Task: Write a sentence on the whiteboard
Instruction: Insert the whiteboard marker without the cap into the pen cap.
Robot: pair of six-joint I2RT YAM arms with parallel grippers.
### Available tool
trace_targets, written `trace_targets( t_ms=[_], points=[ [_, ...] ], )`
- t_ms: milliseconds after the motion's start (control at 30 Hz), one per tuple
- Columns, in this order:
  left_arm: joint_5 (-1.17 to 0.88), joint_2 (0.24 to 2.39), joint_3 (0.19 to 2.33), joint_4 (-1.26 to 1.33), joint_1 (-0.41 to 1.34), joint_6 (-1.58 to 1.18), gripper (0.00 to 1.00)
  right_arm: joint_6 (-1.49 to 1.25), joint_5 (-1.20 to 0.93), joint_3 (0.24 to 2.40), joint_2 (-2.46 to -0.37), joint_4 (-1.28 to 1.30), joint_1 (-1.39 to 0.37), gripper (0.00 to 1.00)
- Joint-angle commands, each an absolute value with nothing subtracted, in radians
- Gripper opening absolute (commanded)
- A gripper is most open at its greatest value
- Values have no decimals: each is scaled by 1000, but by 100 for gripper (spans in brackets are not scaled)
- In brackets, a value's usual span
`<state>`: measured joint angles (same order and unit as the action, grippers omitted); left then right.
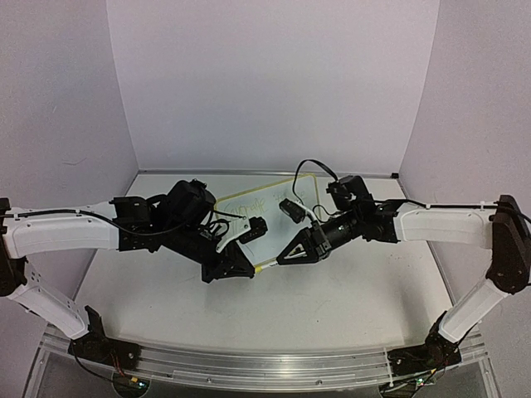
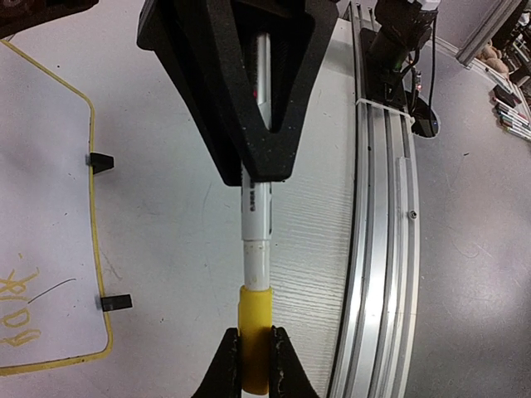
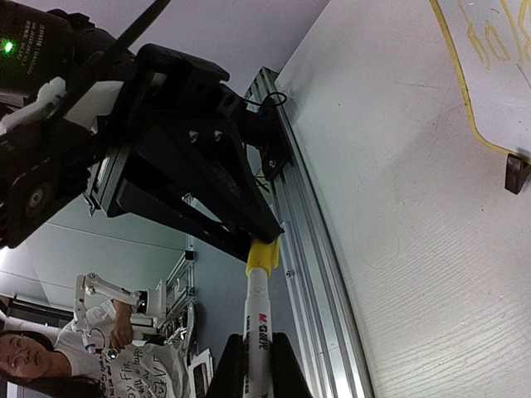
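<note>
Left gripper (image 2: 255,355) is clamped on the yellow cap (image 2: 255,311), right gripper (image 3: 259,365) clamped on the marker (image 3: 260,319), both just off the whiteboard's (image 2: 50,207) near edge. Lots of bare tabletop (image 1: 332,307) nearer.

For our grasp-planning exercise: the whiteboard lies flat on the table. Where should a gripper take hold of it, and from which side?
On the whiteboard, probably the frame's near long edge, between its two black clip feet, coming in low from the near side. It lies flat, so only the thin rim can be pinched, and that edge is closest.
</note>
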<state>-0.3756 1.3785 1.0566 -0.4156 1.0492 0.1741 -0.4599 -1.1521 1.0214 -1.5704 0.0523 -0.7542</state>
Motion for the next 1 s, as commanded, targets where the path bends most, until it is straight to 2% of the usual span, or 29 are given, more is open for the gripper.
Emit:
trace_targets(
  t_ms=[0,800,833,933,967],
  points=[
    [-407,1358,1114,-381,1054,162,0,-456,-1190,1064,-1580,9,-768,0],
    [-483,1480,1250,-372,1060,150,0,-457,-1195,1027,-1526,-55,-777,0],
    [-474,1475,1250,-381,1060,150,3,-456,-1195,1026,-1524,-55,-777,0],
    [-427,1440,1229,-394,1059,149,19,-456,-1196,1023,-1516,-55,-776,0],
    [-411,1423,1216,-396,1059,149,28,-457,-1195,1022,-1514,-55,-776,0]
  ],
)
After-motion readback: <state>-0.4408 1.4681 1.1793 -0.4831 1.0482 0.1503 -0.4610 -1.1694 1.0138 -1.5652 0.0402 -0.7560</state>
